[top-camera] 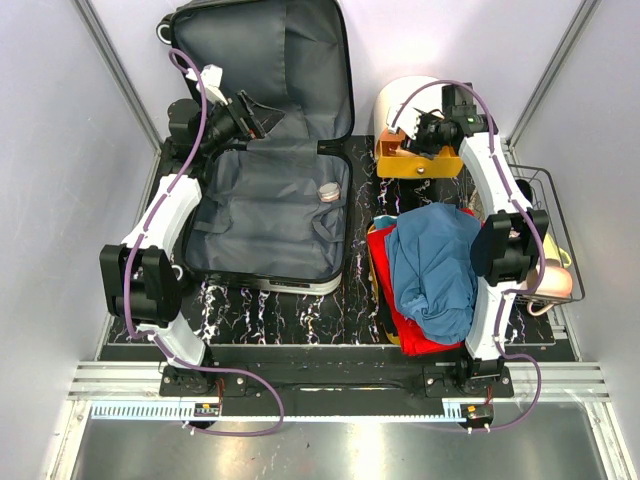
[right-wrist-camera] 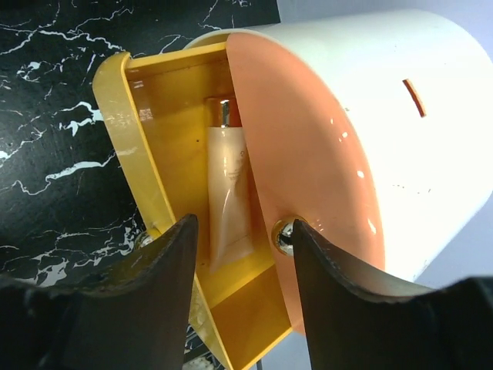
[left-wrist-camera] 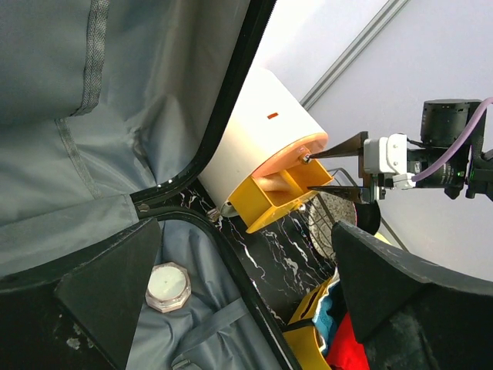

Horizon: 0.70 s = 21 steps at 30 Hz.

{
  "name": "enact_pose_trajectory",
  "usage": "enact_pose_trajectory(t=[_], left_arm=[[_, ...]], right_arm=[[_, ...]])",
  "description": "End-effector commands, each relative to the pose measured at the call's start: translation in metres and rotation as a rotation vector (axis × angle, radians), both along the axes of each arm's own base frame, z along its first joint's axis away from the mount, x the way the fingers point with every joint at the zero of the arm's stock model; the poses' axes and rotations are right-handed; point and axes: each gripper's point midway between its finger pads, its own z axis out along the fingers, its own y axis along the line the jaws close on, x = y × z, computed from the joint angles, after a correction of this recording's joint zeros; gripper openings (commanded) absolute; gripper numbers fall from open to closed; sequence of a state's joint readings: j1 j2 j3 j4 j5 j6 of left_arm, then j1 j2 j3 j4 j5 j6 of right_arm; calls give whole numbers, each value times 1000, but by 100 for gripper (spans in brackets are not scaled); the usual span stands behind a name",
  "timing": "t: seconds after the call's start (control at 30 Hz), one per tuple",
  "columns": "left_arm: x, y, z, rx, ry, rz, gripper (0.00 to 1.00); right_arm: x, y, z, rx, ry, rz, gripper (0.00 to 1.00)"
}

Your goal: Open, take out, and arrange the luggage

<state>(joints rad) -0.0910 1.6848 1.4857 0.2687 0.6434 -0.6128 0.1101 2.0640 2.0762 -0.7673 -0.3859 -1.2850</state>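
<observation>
- Yellow plastic drawer of the white-and-orange rounded drawer box stands pulled out, with a pale cream tube inside.
- Right gripper: jaws partly apart, holding nothing, small metal knob just beside one finger.
- Risk: a skewed retreat catches the knob and drags the box across the black marbled worktop.
- Luggage lies open left of the box, lid up, with a small white-lidded jar on its grey lining.
- Left gripper hangs wide and empty above it. A shallow pinch could skid the jar or snag the lining.

The luggage lies open on the left of the table, grey-lined base flat, lid raised behind.
</observation>
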Motion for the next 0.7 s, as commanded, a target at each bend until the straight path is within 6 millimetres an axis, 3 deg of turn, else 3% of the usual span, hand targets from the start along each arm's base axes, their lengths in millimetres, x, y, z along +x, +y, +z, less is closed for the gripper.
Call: enact_pose_trajectory(t=[0.0, 0.13, 0.33, 0.4, 0.53, 0.67], left_arm=[[-7, 4, 24, 12, -74, -2, 99], [-6, 6, 23, 20, -74, -3, 99], [-7, 12, 19, 43, -67, -1, 99], [-7, 14, 16, 52, -58, -1, 99], [-8, 20, 12, 64, -42, 1, 99], [-7, 29, 9, 73, -28, 14, 99]], right_arm=[[-11, 5, 46, 88, -57, -14, 59], [-32, 12, 48, 160, -7, -29, 56], [-64, 15, 19, 242, 110, -80, 39], [-71, 16, 2, 257, 159, -97, 37], [-68, 12, -20, 259, 198, -139, 31], [-46, 12, -24, 289, 150, -179, 30]])
